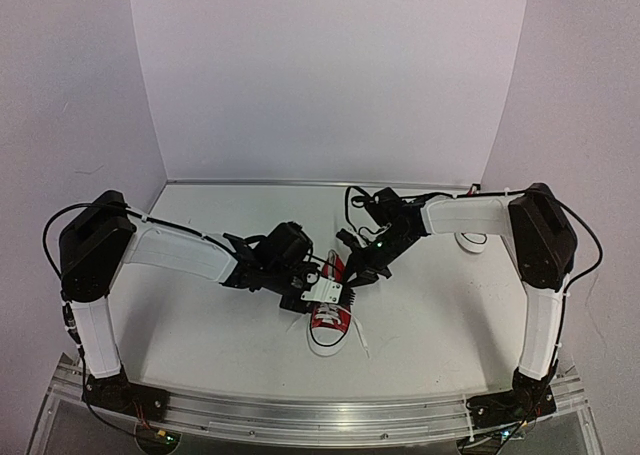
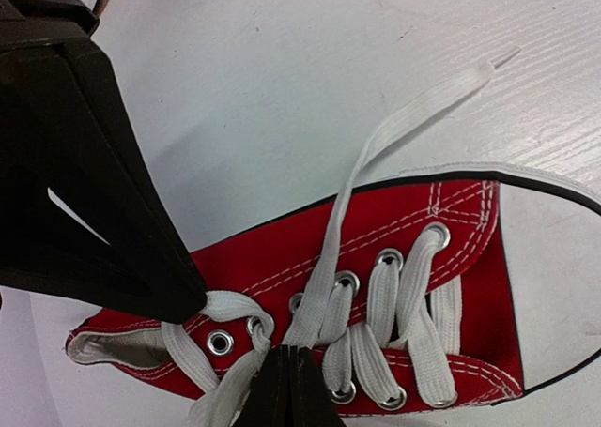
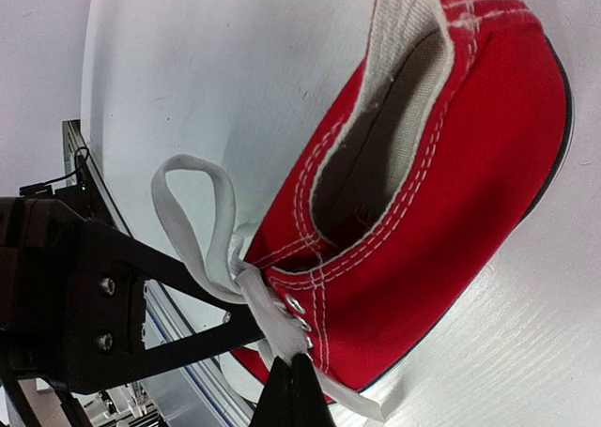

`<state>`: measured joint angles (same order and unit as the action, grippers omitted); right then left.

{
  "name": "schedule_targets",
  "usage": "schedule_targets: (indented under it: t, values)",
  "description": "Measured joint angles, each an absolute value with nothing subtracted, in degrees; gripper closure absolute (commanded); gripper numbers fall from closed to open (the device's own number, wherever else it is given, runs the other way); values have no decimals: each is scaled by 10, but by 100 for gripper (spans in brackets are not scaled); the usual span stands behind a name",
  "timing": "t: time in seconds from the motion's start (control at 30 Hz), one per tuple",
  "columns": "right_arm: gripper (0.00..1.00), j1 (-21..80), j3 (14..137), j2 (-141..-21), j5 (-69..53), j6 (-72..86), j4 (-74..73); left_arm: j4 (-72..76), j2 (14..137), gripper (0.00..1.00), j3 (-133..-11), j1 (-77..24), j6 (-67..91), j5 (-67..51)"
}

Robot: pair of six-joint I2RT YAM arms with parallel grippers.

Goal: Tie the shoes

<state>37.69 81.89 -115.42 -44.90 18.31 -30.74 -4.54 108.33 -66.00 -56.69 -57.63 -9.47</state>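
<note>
- Shoe (image 1: pixel 329 322) lies on the table (image 1: pixel 200 325), centre-near, toe toward the near edge.
- Left gripper (image 2: pixel 285 375) is clenched on the white lace (image 2: pixel 327 258) above the eyelets.
- Right gripper (image 3: pixel 291 385) pinches the lace beside the collar, just right of the left gripper.

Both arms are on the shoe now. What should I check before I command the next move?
1. Left end effector gripping the lace: ok, it is shut on a strand over the eyelets.
2. Right end effector gripping the lace: ok, it is shut on it beside the top eyelets.
3. Loop formed: ok, one loop stands open by the collar of the shoe.
4. Free lace end untangled: ok, it lies flat on the table.
5. Bow finished: not ok, only one loop shows.
6. Knot at the loop's base: cannot tell.
</note>
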Motion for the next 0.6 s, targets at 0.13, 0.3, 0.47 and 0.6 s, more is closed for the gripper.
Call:
schedule_targets:
  t: [0.13, 0.3, 0.47, 0.6]
  values:
    - [100, 377, 819, -1154, -452, 183, -307, -45, 1082, 100, -660, -567, -574, -89]
    - [100, 377, 819, -1154, -457, 183, -307, -45, 1072, 100, -660, -567, -563, -88]
    - [100, 377, 819, -1154, -457, 184, -307, -45, 1067, 100, -662, -567, -541, -90]
    - [100, 377, 819, -1153, -457, 185, -307, -37, 1067, 100, -663, -567, -517, -90]
